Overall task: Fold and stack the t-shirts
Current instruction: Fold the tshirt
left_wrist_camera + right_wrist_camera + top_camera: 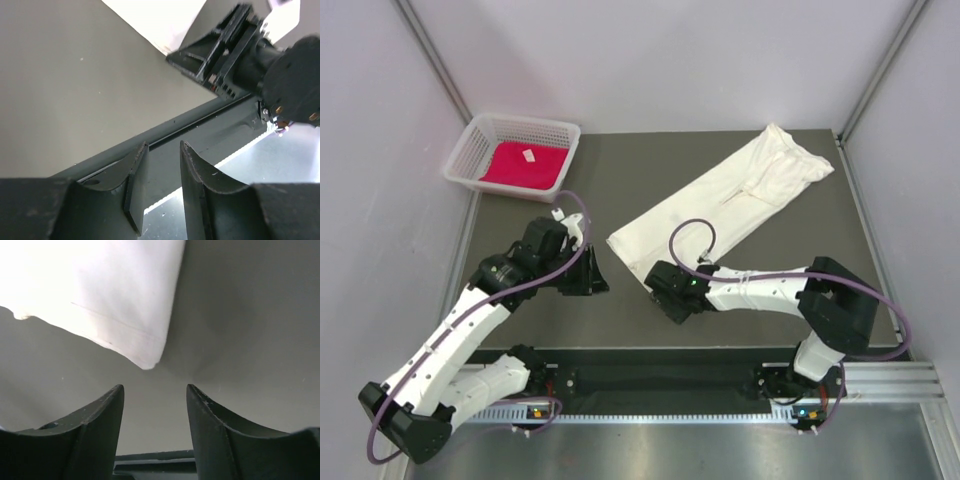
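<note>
Two shirts can be seen. One is the cream-white shirt (720,205). It lies folded into a long strip, slanting across the dark table (640,160) from the middle to the far right corner. The other is the red shirt (525,170). It sits inside the white basket (470,150) at the far left corner, with a small white tag (529,155) on top.

The right gripper (155,387) is low over the table, just beside the near corner of the cream shirt. Its jaws are spread apart with nothing between them. The corner of the cloth lies just in front of them.

The left gripper (162,150) is over bare table, a little to the left of the cream shirt and not touching it. Its jaws have a small gap and hold nothing. Both grippers are near each other.
</note>
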### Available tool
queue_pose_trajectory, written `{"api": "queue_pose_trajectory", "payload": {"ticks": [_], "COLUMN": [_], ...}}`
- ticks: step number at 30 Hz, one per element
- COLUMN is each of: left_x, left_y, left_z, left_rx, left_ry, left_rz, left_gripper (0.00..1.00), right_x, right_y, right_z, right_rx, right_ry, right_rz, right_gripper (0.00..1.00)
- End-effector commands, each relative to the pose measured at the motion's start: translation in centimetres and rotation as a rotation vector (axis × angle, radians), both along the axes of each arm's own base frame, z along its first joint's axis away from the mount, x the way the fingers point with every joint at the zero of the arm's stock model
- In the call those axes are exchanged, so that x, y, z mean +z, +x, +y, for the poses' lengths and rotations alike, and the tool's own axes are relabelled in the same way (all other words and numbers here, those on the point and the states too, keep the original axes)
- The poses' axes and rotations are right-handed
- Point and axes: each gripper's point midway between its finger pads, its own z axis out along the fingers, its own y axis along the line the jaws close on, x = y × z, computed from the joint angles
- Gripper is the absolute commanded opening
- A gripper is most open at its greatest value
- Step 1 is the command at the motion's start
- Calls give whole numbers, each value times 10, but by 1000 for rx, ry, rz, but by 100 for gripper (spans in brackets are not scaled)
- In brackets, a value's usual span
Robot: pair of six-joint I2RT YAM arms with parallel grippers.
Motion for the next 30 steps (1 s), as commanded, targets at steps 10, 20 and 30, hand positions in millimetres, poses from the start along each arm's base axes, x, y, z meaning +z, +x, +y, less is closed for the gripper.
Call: {"api": "queue_pose_trajectory", "payload": {"ticks": [10,20,30], "left_x": [10,11,8], "left_y": [6,11,14], "left_z": [1,1,4], "left_rx": [-11,-5,11], "left_ry": [21,31,43], "left_rz": [-64,-69,-76], "left_gripper": [37,37,38], "right_x": [-12,-21,-30], "right_y": [7,21,29], "right_z": [-15,-21,-20], "right_rx": [-136,-125,-62], "right_ry": [19,-25,-46], "right_rz": [1,15,35], "right_gripper": [51,47,20]}}
